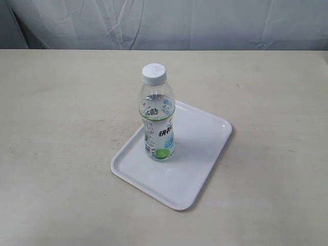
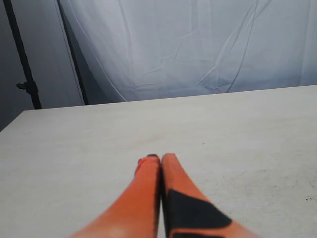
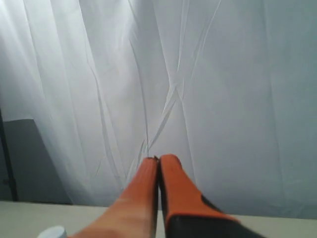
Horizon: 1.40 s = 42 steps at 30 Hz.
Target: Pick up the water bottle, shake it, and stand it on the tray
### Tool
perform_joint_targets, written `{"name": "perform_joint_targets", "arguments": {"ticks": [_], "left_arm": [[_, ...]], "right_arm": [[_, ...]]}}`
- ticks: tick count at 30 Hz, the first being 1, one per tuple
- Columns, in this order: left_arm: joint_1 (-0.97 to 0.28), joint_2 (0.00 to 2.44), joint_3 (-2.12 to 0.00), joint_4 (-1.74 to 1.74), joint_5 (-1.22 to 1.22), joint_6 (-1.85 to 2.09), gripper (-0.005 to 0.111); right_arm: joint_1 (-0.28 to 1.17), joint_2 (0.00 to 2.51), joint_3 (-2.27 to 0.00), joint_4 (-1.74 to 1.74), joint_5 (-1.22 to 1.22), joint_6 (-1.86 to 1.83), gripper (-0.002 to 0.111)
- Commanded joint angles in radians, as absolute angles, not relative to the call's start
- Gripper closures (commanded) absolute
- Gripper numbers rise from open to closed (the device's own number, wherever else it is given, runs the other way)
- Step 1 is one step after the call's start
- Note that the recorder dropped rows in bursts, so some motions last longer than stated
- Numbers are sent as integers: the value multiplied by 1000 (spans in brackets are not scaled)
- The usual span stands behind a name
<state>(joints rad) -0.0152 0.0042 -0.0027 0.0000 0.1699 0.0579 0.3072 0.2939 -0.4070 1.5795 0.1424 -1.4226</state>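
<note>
The water bottle (image 1: 158,114) stands upright on the white tray (image 1: 197,154), near the tray's left part, white cap on top and label facing the exterior camera. No arm shows in the exterior view. My left gripper (image 2: 160,157) is shut with nothing in it, above bare table. My right gripper (image 3: 158,158) is shut and empty too, pointing at the white curtain. The bottle's white cap (image 3: 51,232) peeks in at the edge of the right wrist view.
The tray lies at an angle on a beige table (image 1: 61,128). A white curtain (image 1: 205,23) hangs behind the table's far edge. A dark stand pole (image 2: 22,59) shows beyond the table in the left wrist view.
</note>
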Motion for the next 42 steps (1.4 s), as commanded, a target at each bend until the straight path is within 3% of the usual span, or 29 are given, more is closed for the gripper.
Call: {"name": "perform_joint_targets", "arguments": {"ticks": [1, 5, 10, 21, 42], "left_arm": [[-22, 0, 0, -5, 157, 55, 105], [-22, 0, 0, -5, 157, 55, 105], [-22, 0, 0, -5, 157, 55, 105], [-22, 0, 0, -5, 157, 55, 105], [-22, 0, 0, -5, 157, 55, 105]], "right_arm": [[302, 266, -369, 1033, 175, -955, 104], [302, 254, -369, 359, 284, -251, 104], [274, 186, -323, 68, 368, 30, 104], [186, 0, -166, -9, 373, 60, 104], [28, 0, -31, -25, 381, 86, 104]]}}
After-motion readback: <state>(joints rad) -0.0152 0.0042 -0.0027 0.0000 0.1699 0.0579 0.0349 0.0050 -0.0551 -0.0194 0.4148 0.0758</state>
